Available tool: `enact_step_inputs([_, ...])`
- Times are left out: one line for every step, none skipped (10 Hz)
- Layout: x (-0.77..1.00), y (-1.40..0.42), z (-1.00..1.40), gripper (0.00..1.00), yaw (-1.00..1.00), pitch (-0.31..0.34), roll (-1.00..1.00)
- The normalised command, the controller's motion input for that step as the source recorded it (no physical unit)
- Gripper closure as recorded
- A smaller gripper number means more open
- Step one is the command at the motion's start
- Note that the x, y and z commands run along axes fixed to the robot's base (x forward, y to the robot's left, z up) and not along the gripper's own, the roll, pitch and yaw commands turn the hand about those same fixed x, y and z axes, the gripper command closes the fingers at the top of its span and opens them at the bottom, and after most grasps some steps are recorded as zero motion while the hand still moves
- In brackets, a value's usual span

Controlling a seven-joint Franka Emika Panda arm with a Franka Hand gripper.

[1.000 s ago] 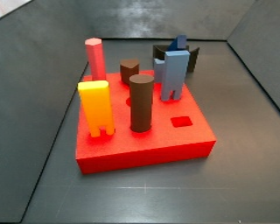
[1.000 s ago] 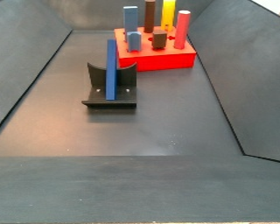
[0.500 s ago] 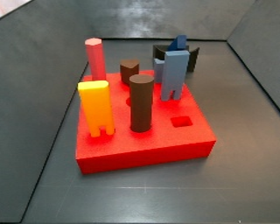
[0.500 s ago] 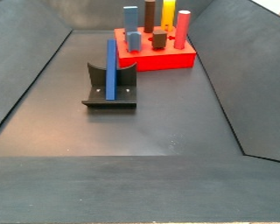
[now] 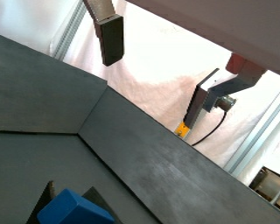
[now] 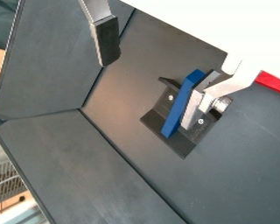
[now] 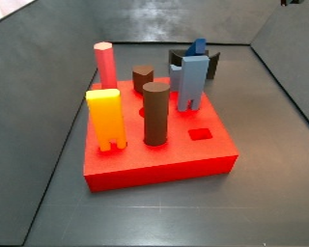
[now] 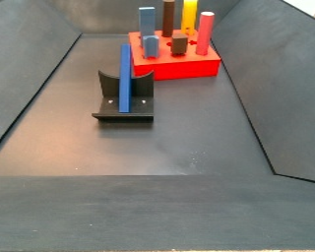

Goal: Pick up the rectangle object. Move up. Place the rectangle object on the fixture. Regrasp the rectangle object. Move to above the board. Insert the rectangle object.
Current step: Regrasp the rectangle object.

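Note:
The blue rectangle object (image 8: pixel 125 76) stands on edge, leaning on the dark fixture (image 8: pixel 123 108) on the floor in front of the red board (image 8: pixel 187 67). It also shows in a side view (image 7: pixel 196 47) behind the board (image 7: pixel 157 159), and in both wrist views (image 6: pixel 181 107) (image 5: pixel 73 208). My gripper (image 6: pixel 164 66) is open and empty, well above the fixture (image 6: pixel 166 122) and apart from the rectangle. Its fingers (image 6: pixel 104 39) are spread wide in both wrist views (image 5: pixel 109 39). The gripper (image 5: pixel 166 61) is out of one side view and just shows at the top edge of the other.
The board carries several upright pegs: a yellow block (image 7: pixel 105 118), a brown cylinder (image 7: pixel 156 111), a pink post (image 7: pixel 105 63) and a grey-blue arch (image 7: pixel 189 82). A rectangular slot (image 7: pixel 200 134) is open in the board. Sloped dark walls (image 8: pixel 42 79) enclose the floor.

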Motion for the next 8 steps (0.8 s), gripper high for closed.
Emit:
enact_step_inputs([0.09,-0.05,-0.01,0.0,0.23,0.043,0.18])
enact_step_inputs([0.09,-0.05,-0.01,0.0,0.21,0.022,0.17])
enact_step_inputs([0.03,0.04,-1.0,0.0,0.24,0.073,0.22])
enact_step_inputs([0.04,0.04,-1.0,0.0,0.21,0.062,0.22])
enact_step_inputs([0.05,0.04,-1.0,0.0,0.19,0.023,0.21])
enact_step_inputs([0.06,0.03,-1.0,0.0,0.17,-0.014,0.17])
enact_step_inputs([0.07,0.02,-1.0,0.0,0.15,-0.038,0.14])
enact_step_inputs([0.09,0.02,-1.0,0.0,0.12,-0.056,0.11])
